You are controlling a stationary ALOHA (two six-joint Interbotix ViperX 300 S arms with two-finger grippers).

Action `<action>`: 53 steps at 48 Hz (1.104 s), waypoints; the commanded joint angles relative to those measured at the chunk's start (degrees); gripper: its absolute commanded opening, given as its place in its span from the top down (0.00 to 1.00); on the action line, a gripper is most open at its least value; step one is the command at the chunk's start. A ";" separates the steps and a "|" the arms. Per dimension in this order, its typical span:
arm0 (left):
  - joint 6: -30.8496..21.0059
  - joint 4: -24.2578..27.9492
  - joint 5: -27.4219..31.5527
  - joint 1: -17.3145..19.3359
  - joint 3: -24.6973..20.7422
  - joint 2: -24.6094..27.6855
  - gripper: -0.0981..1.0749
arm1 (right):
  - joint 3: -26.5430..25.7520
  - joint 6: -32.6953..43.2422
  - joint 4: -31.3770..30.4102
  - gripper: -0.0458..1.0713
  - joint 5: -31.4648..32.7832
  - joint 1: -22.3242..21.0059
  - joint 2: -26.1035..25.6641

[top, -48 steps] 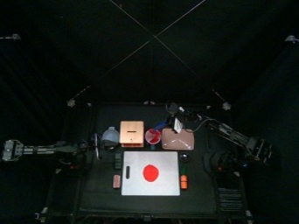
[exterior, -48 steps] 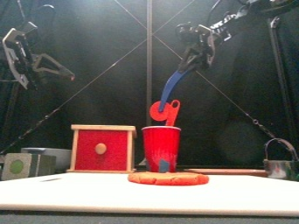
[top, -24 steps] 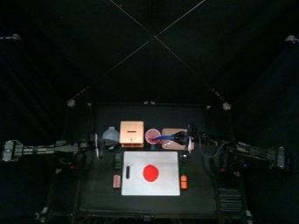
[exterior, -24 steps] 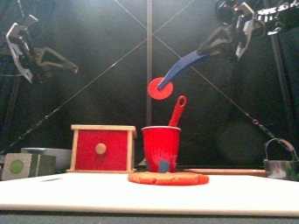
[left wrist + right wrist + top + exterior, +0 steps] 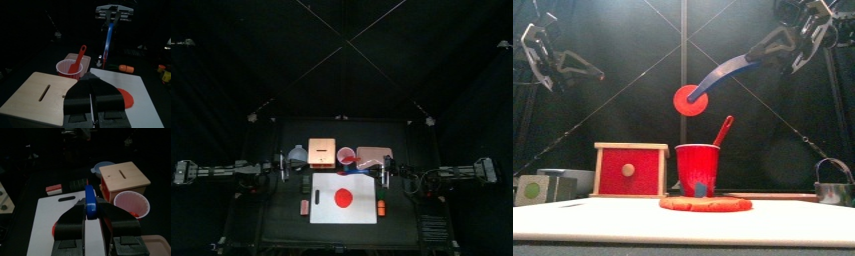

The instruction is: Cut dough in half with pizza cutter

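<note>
Black curtains close in the small black table (image 5: 291, 225), where a white board (image 5: 342, 196) lies flat with the dough (image 5: 342, 196) — a flat red disc — at about its middle.

High on the right, the right gripper (image 5: 775, 50) hangs well above the table with its jaws clamped on the dark blue handle of the pizza cutter (image 5: 716, 80). The tool slants away from the claw, down and toward the middle, ending in a round red wheel. In the right wrist view the blue handle (image 5: 89, 203) stands edge-on between the two jaws, with the board (image 5: 60, 223) and a sliver of dough (image 5: 52, 228) far below them.

Beneath the cutter's wheel, well clear of it, stands a red cup (image 5: 698, 170) holding a red-handled utensil (image 5: 722, 131). The dough (image 5: 706, 203) lies in front of the cup, lower again, nothing touching it.

Over on the left, the left gripper (image 5: 93, 88) hangs high too — its jaws pressed together with nothing between them. Below it the left wrist view shows a wooden box (image 5: 41, 92) with a slot in its top, the cup (image 5: 69, 67) beyond that, and an edge of the dough (image 5: 125, 97) on the board beside the claw. Straight ahead of this claw, across the table, the other arm holds the cutter (image 5: 107, 42) hanging downward.
</note>
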 commanded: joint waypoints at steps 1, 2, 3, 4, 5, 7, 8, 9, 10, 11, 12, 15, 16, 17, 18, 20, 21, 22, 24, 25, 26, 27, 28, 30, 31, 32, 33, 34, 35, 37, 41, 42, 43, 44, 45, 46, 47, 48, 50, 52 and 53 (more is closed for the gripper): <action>-0.18 1.41 -0.26 -0.18 -1.93 0.44 0.90 | 0.18 0.18 0.09 0.61 -3.87 2.02 1.67; -0.18 1.58 -0.26 -0.18 -2.02 0.44 0.90 | 0.44 0.18 0.18 0.61 -4.57 2.37 2.20; -0.18 1.58 -0.26 -0.26 -2.02 0.44 0.90 | 0.79 0.18 0.53 0.61 -5.71 2.81 3.16; -0.18 1.76 -0.26 -0.26 -2.11 0.44 0.90 | 0.97 0.26 0.79 0.61 -6.50 3.08 3.78; -0.18 1.93 -0.26 -0.26 -2.20 0.44 0.90 | 1.23 0.26 1.14 0.61 -7.21 3.34 4.48; -0.18 2.20 -0.35 -0.26 -2.20 0.44 0.90 | 1.49 0.26 2.02 0.61 -8.70 3.87 5.71; -0.18 2.37 -0.44 -0.35 -2.11 0.44 0.90 | 1.58 0.26 2.64 0.61 -9.58 4.31 6.50; -0.18 2.37 -0.35 -0.35 -2.20 0.44 0.90 | 1.76 0.26 3.25 0.61 -10.28 4.66 7.12; -0.18 2.55 -0.44 -0.44 -2.20 0.44 0.90 | 1.93 0.26 3.78 0.61 -11.07 5.01 7.82; -0.18 2.55 -0.44 -0.53 -2.11 0.44 0.90 | 2.02 0.18 4.22 0.61 -11.78 5.36 8.53; -0.18 2.55 -0.35 -0.62 -2.11 0.44 0.90 | 2.02 0.18 4.57 0.61 -12.48 5.71 9.23; -0.18 2.64 -0.44 -1.05 -2.02 0.70 0.90 | 2.11 0.18 5.89 0.61 -15.03 6.68 11.51; -0.18 2.64 -0.44 -1.23 -2.11 0.79 0.90 | 2.11 0.18 6.15 0.61 -15.73 7.03 12.22; -0.18 2.64 -0.53 -1.41 -2.11 0.97 0.90 | 2.02 0.18 6.42 0.61 -16.44 7.29 12.83; -0.18 2.72 -0.53 -1.58 -2.20 1.14 0.90 | 1.93 0.26 6.50 0.61 -17.14 7.65 13.45; -0.09 2.90 -0.70 -1.76 -2.29 1.85 0.90 | 1.67 0.26 6.77 0.61 -18.72 8.26 14.59; -0.18 3.16 -0.88 -2.11 -2.64 2.55 0.90 | 1.32 0.26 6.77 0.61 -19.78 8.70 15.47; -0.18 3.25 -0.88 -2.37 -2.81 3.08 0.90 | 1.14 0.18 6.77 0.61 -20.39 9.05 15.91; -0.18 3.60 -1.05 -3.08 -3.60 4.57 0.89 | 0.44 0.18 6.50 0.61 -21.62 9.58 17.23; -0.18 3.69 -1.05 -3.43 -4.04 5.54 0.88 | 0.09 0.18 6.50 0.61 -22.06 9.76 17.67; -0.18 3.87 -1.14 -4.13 -5.01 7.03 0.87 | -0.26 0.18 6.50 0.61 -22.32 9.84 18.19; -0.18 3.87 -1.14 -4.48 -5.62 8.17 0.86 | -0.53 0.18 6.50 0.61 -22.50 9.93 18.63; -0.09 4.04 -1.14 -4.92 -6.24 9.23 0.84 | -0.88 0.18 6.42 0.61 -22.59 10.02 18.98; -0.09 4.31 -1.14 -5.80 -7.65 11.51 0.81 | -1.58 0.18 6.33 0.61 -22.59 10.11 19.78; -0.09 4.48 -1.14 -6.24 -8.35 12.66 0.80 | -2.02 0.18 6.33 0.61 -22.59 10.20 20.30; -0.09 4.66 -1.14 -6.68 -9.05 13.71 0.78 | -2.37 0.18 6.33 0.61 -22.59 10.28 20.65; -0.09 4.75 -1.14 -7.03 -9.67 14.85 0.75 | -2.64 0.18 6.33 0.61 -22.59 10.37 21.09; 0.00 4.92 -1.14 -7.56 -10.37 16.00 0.73 | -2.90 0.18 6.33 0.62 -22.59 10.46 21.36; 0.09 5.27 -1.14 -8.17 -11.34 17.49 0.69 | -3.08 0.18 6.24 0.61 -22.59 10.55 21.62; 0.00 5.71 -1.14 -9.05 -12.48 19.60 0.63 | -3.52 0.09 6.24 0.61 -22.59 10.81 22.06; 0.00 6.42 -1.41 -10.55 -14.15 23.12 0.49 | -3.96 0.09 6.24 0.61 -22.59 11.16 22.68; 0.00 6.59 -1.49 -10.90 -14.59 23.99 0.45 | -3.96 0.09 6.24 0.62 -22.59 11.25 22.68; -0.09 6.68 -1.76 -11.43 -15.03 25.14 0.39 | -3.96 0.09 6.24 0.62 -22.59 11.34 22.68; -0.18 6.68 -2.02 -11.78 -15.29 25.84 0.35 | -3.96 0.09 6.24 0.61 -22.59 11.34 22.68; -0.26 6.59 -2.20 -12.13 -15.56 26.54 0.32 | -3.96 0.18 6.24 0.61 -22.59 11.43 22.68; -0.26 6.59 -2.55 -12.48 -15.82 27.25 0.28 | -4.04 0.18 6.24 0.61 -22.59 11.43 22.68; -0.26 6.59 -2.90 -12.83 -16.00 27.95 0.25 | -3.96 0.09 6.24 0.61 -22.59 11.51 22.68; -0.26 6.59 -3.34 -13.10 -16.26 28.56 0.22 | -3.96 0.09 6.24 0.61 -22.59 11.51 22.68; -0.18 6.59 -4.31 -13.62 -16.61 29.71 0.16 | -4.04 0.09 6.24 0.61 -22.59 11.51 22.68; -0.26 6.50 -5.27 -13.89 -16.96 30.94 0.11 | -4.04 0.18 6.24 0.62 -22.59 11.60 22.68; -0.26 6.50 -5.71 -13.89 -17.14 31.73 0.09 | -4.04 0.09 6.24 0.62 -22.59 11.69 22.68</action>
